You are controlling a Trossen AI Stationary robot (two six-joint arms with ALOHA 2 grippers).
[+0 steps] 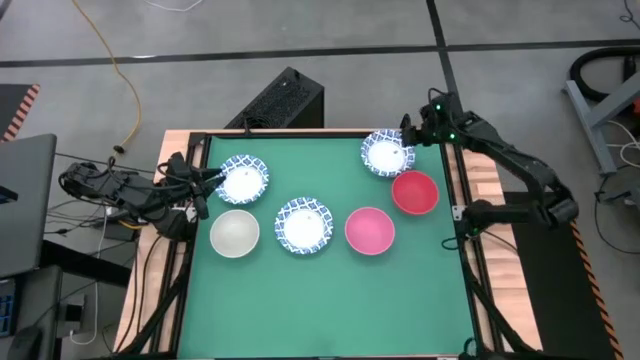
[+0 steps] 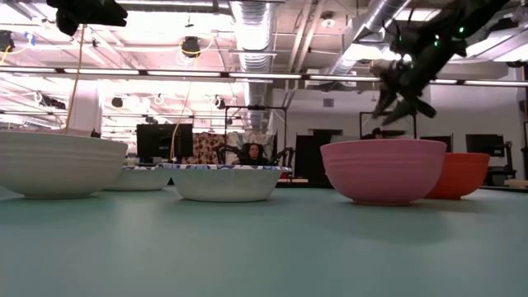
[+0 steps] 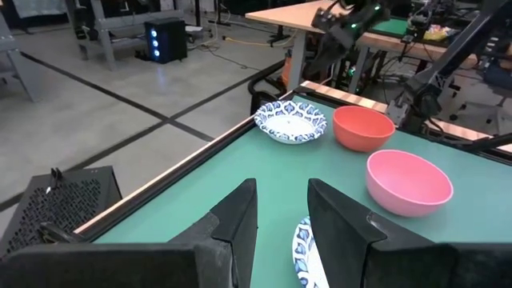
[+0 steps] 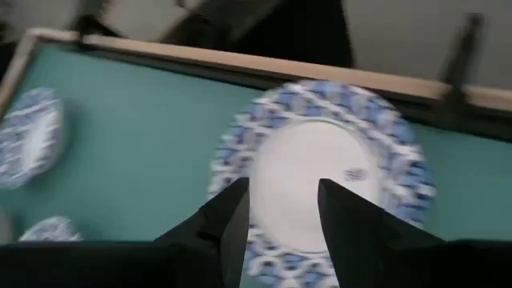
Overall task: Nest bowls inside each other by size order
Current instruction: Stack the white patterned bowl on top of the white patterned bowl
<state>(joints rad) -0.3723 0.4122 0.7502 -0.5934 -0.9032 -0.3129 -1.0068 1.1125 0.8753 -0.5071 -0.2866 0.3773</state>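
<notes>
Six bowls stand on the green mat. A blue-patterned bowl (image 1: 243, 178) is at the far left, an off-white bowl (image 1: 235, 233) is near it, and a second blue-patterned bowl (image 1: 304, 225) is in the middle. The pink bowl (image 1: 370, 230), the red bowl (image 1: 415, 192) and a third blue-patterned bowl (image 1: 387, 153) stand to the right. My right gripper (image 4: 280, 212) is open, raised above that far-right bowl (image 4: 320, 172); in the low view it (image 2: 400, 91) hangs well clear of the table. My left gripper (image 3: 282, 220) is partly open, held high above the table, touching nothing.
A raised black frame (image 1: 455, 200) borders the mat. The near half of the mat (image 1: 320, 310) holds no bowls. A black box (image 1: 285, 100) sits on the floor beyond the far edge. Cables lie to the left of the table (image 1: 100, 190).
</notes>
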